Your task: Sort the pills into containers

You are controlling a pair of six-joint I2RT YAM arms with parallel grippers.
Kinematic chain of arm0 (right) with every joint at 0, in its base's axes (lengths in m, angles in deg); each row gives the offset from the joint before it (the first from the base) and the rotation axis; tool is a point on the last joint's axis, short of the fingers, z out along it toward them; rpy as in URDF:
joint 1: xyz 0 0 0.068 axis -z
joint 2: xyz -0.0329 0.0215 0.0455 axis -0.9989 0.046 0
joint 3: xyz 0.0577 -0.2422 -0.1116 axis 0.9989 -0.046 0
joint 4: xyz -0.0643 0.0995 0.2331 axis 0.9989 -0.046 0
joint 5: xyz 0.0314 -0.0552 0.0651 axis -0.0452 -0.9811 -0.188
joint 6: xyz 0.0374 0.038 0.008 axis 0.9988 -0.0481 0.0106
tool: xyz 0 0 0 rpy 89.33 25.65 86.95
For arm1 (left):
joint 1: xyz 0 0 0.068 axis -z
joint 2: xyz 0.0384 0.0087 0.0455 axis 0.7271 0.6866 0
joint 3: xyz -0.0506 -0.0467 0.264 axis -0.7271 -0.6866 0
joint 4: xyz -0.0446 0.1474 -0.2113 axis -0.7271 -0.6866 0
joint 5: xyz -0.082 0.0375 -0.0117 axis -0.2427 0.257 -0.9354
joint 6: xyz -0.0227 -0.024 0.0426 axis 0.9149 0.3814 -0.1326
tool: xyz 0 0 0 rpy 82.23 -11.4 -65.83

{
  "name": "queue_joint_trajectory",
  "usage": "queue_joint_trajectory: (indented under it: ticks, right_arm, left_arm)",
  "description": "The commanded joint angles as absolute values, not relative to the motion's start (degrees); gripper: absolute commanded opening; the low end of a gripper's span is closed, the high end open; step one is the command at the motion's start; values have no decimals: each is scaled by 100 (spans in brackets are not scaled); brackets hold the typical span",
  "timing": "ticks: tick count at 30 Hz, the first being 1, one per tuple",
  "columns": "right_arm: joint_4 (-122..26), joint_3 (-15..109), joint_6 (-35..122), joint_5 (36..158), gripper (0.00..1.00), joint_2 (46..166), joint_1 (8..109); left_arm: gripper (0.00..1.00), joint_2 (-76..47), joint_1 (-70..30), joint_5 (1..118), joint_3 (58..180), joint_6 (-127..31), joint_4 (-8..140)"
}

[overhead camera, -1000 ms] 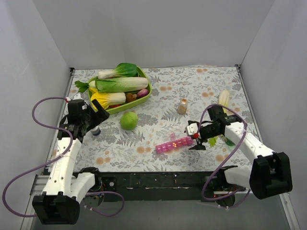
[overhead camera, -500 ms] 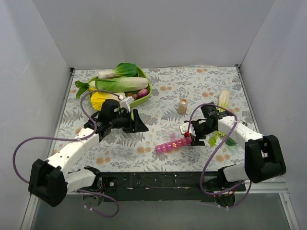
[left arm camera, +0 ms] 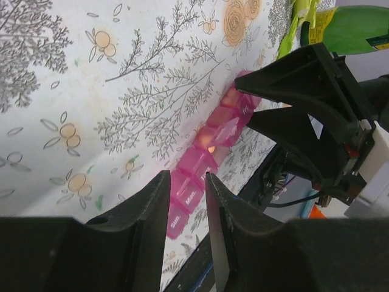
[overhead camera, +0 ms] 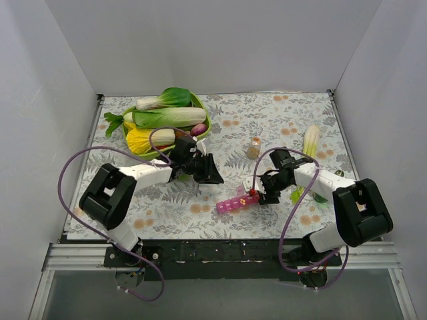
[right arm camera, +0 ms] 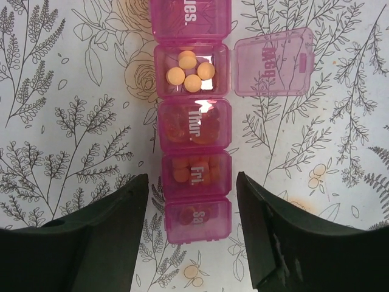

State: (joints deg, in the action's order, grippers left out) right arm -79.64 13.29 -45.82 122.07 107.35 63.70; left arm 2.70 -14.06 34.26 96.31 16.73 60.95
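The pink pill organiser (overhead camera: 233,203) lies near the table's front edge. In the right wrist view the organiser (right arm camera: 193,128) runs away from me, with its Wednesday lid (right arm camera: 270,64) flipped open and several orange pills (right arm camera: 189,72) in that cell. The Thursday, Friday and Saturday cells are closed and hold orange pills. My right gripper (right arm camera: 191,179) is open, one finger on each side of the Friday and Saturday end, touching neither side. That right gripper (overhead camera: 257,195) sits at the strip's right end. My left gripper (overhead camera: 212,175) hovers up and left of the organiser (left arm camera: 213,137). The left gripper (left arm camera: 186,176) is closing and holds nothing.
A green tray (overhead camera: 207,123) with bok choy and other vegetables stands at the back left. A small clear jar (overhead camera: 253,147) is behind the organiser. A bunch of celery and a green bottle (left arm camera: 358,27) lie to the right, close to the right arm.
My left arm has swung from the table's left side to just left of the organiser, and its jaws have narrowed. My right gripper has lowered over the organiser's end, its jaws narrowing.
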Motion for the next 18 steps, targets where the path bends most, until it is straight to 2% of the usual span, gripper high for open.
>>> queue_joint_trajectory:
  ticks: [1,8,18]
  right_arm:
    - [-7774,1210,-4464,12120,65,10823,6284]
    - [-7589,1096,-4341,12085,58,10788,6196]
    - [-7431,982,-4218,12102,49,10753,6135]
  left_arm:
    - [28,771,-1228,3194,9968,1981,6866]
    - [25,1537,-1017,3018,10301,2395,7447]
    - [19,1986,-797,2886,10565,2615,7641]
